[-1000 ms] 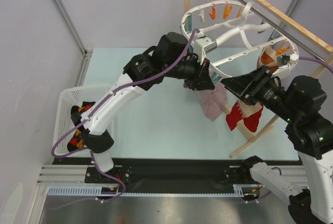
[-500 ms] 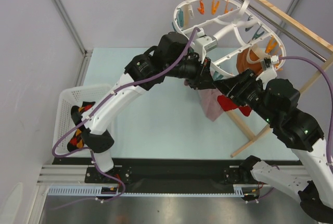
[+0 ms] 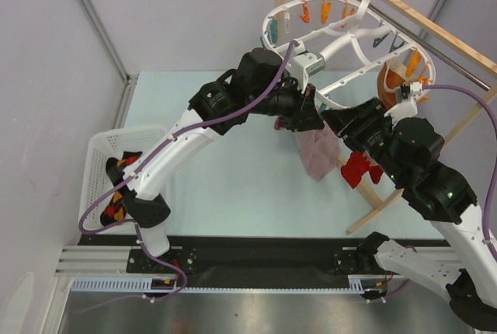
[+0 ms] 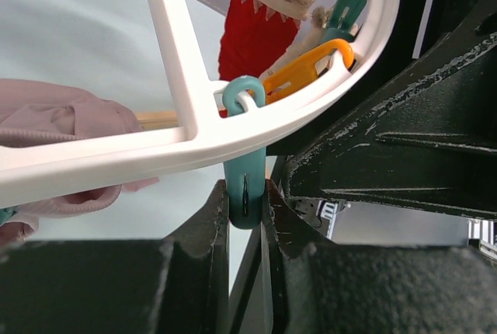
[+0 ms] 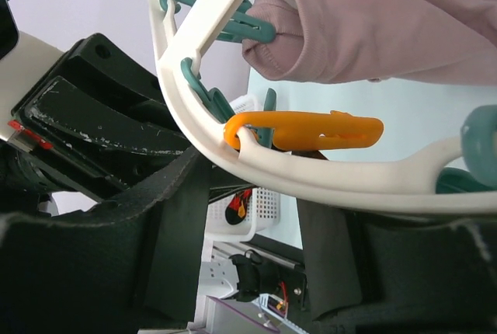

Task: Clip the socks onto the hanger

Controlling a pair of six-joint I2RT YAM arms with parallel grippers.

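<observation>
Left claw (image 4: 247, 188): nearly closed, both fingers (image 4: 210, 225) pressed against a teal clip (image 4: 247, 159), low in the centre of my left wrist view. The clip hangs upright from the hanger (image 4: 116, 155), looped over the white rim just right of where a spoke joins it.

Right claw (image 5: 252, 211): jaws stand well apart, and I see nothing gripped between them. The white rim curves across just above the gap, with an orange clip (image 5: 311, 132) lying sideways on it. Whether my fingers touch the rim, I cannot tell.

Top view: both claws meet at the near edge of the ring, centre-right of frame. My left arm reaches in from the left, my right from the lower right. A mauve-pink cloth (image 3: 317, 151) hangs just below the left claw. A red cloth (image 3: 359, 169) hangs just below the right claw; I cannot tell what holds it. An orange-brown garment (image 3: 390, 79) sits at the ring's right side.

Socks (image 3: 116, 186): lying in the white basket (image 3: 93, 151) at the left edge of frame, well apart from the hanger and both claws.
</observation>
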